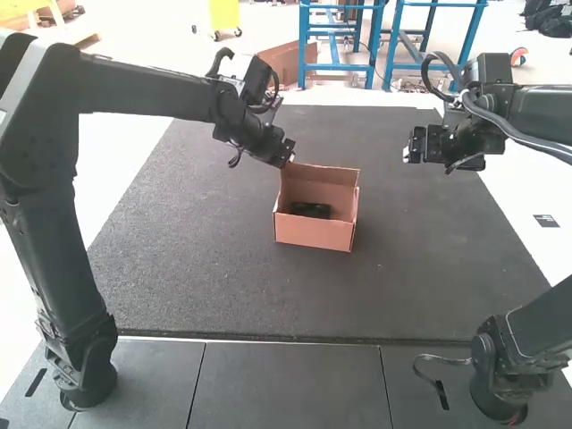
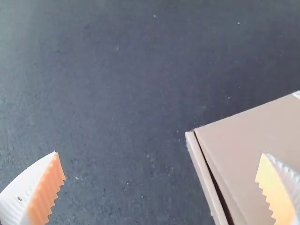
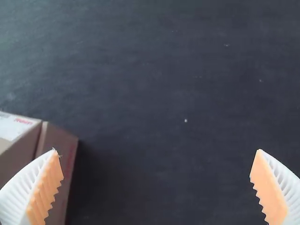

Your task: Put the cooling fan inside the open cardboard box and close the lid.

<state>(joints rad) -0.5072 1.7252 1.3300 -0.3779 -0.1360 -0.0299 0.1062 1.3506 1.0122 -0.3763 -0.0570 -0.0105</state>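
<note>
At the left, we see the left fingers [image 2: 40, 192] spread wide with nothing between them. They hang just over the back left corner of the cardboard box [image 1: 315, 229], and a tan panel of the box lies under one of them. The box stands open-topped near the middle of the dark surface [image 1: 179, 241]. Inside it, the cooling fan [image 1: 310, 209] lies on the bottom as a dark shape, touched by neither arm. Farther right, the right fingers [image 3: 42, 187] are also spread wide and empty. We see them held above the surface to the right of the box and apart from it.
</note>
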